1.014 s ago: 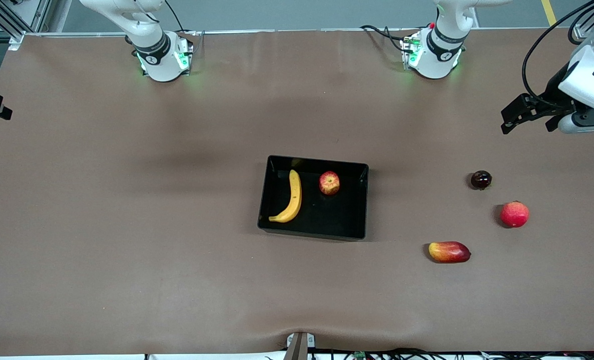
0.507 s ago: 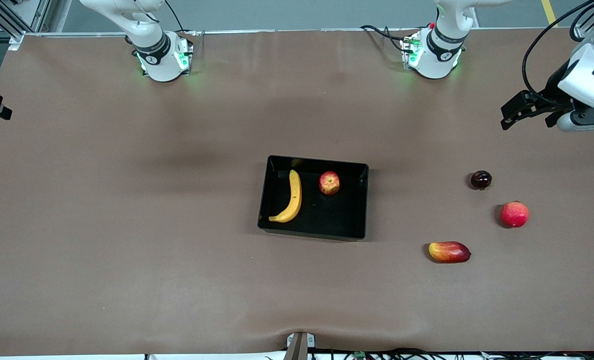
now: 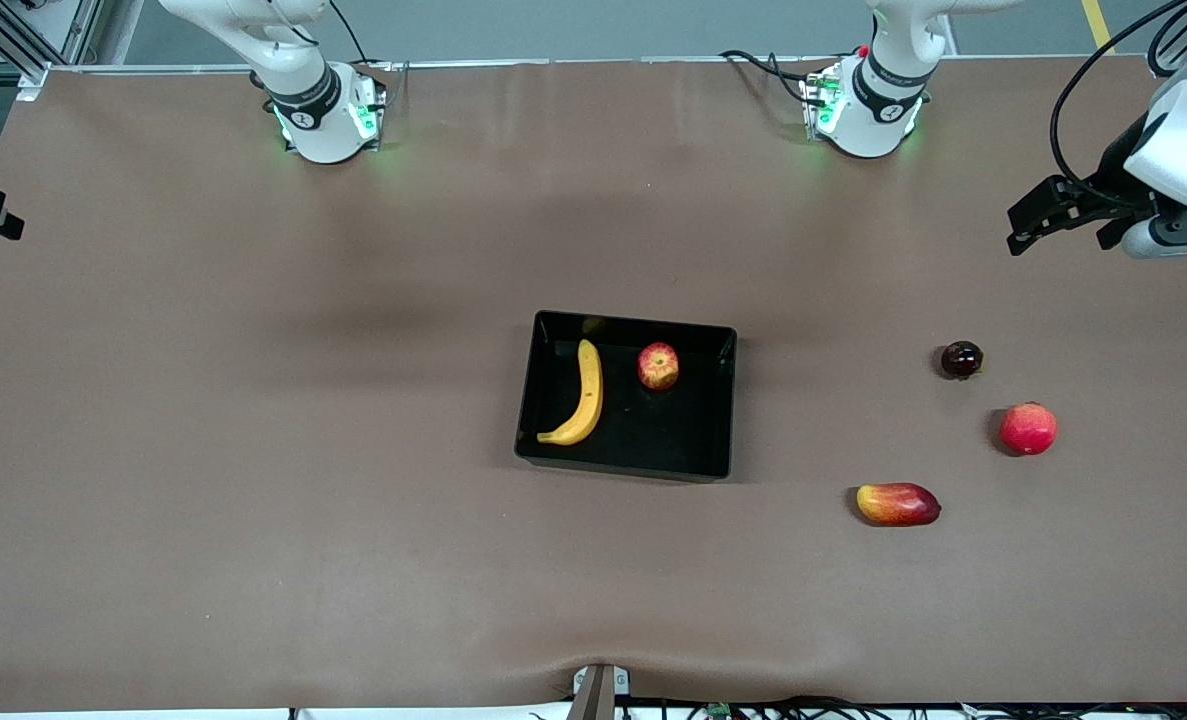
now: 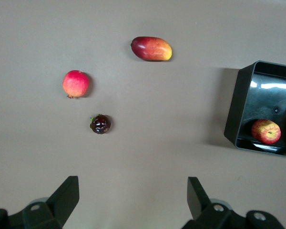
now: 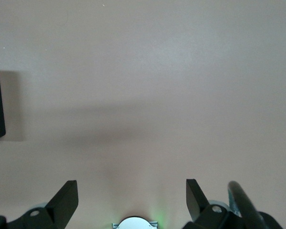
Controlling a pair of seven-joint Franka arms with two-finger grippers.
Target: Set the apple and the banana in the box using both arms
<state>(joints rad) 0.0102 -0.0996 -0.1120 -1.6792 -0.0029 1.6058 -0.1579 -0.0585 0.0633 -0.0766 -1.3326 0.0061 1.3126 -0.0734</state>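
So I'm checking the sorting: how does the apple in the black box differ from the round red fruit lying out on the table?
The apple lies in the box beside the banana; the round red fruit lies on the bare table toward the left arm's end. The apple is red with yellowish streaks and a pale stem dimple facing up; the round fruit is evenly red-pink. The apple looks slightly smaller. Both are roundish, and no gripper touches either.

your front view looks down from high across the table, facing both bases. each wrist view stares straight down from well up; the left's shares the box (image 3: 625, 396) with it.
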